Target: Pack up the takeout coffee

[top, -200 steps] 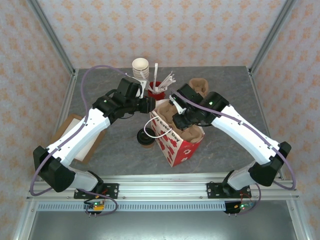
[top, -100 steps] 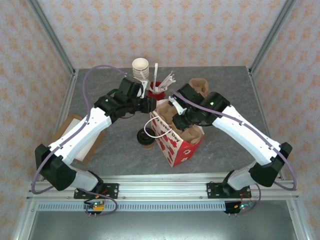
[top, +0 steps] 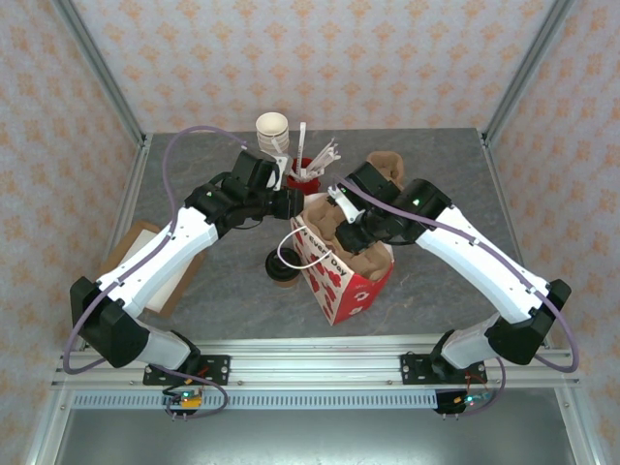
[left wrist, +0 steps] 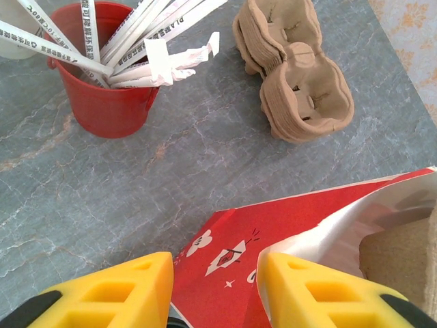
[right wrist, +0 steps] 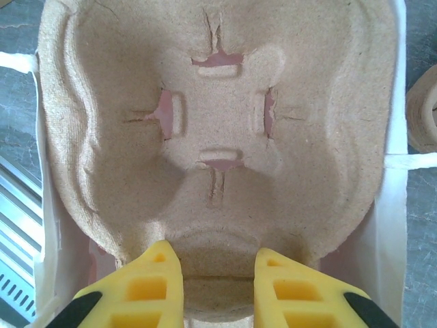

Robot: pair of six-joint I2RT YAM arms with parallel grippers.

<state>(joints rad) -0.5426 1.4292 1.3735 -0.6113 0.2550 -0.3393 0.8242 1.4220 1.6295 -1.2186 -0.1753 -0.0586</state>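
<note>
Both grippers stay nearly still.
Left jaws stand part open at the red paper bag's (left wrist: 222, 236) corner; right jaws pinch the brown pulp cup carrier (right wrist: 218, 130) inside.

**Laboratory robot cell.** Aluminium frame posts (top: 97, 68) hold wallpaper-patterned panels (top: 320, 58) around a grey tabletop (top: 455, 160). Left arm (top: 160, 254) and right arm (top: 465, 254) are bolted to a rail (top: 310, 368) at its near edge.
</note>
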